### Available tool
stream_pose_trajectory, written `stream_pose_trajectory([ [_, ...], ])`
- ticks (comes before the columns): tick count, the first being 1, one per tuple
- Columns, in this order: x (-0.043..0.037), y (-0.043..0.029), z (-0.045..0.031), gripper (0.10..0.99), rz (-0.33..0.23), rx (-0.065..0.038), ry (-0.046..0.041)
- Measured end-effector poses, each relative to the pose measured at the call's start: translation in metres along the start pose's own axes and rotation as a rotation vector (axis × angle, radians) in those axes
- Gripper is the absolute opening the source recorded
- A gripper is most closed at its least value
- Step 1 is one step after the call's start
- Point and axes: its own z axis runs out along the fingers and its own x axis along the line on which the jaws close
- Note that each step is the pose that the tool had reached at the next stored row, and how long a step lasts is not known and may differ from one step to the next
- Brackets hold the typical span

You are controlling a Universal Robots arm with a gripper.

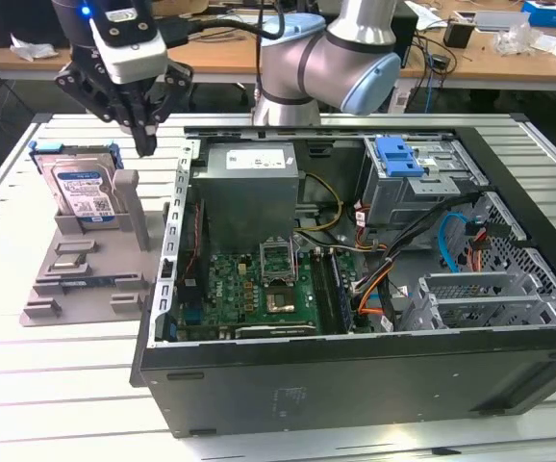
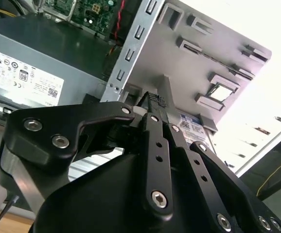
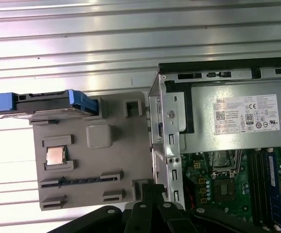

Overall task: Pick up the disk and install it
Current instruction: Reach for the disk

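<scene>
The robot arm (image 1: 302,63) is built of brushed silver-grey tubes and rounded joints, one closed by a pale blue cap (image 1: 372,89). Black cables (image 1: 225,27) run along it to a white-and-grey housing (image 1: 129,43) at the wrist, where a small blue light (image 1: 86,12) glows. The claw (image 1: 146,144) is matt black; up close in the second wrist view, its flat linked bars are pinned with round silver screws (image 2: 32,125), and one tip carries a dark cross-hatched pad (image 2: 156,100).
</scene>
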Motion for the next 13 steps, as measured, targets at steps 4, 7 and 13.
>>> stream_pose_trajectory([
  [4, 0.0157, -0.0012, -0.0005, 0.106, 0.000, 0.000, 0.0001],
  [7, 0.0259, -0.0019, -0.0007, 0.106, 0.000, 0.000, 0.0000],
  [13, 0.0427, -0.0032, -0.0012, 0.106, 0.000, 0.000, 0.0001],
])
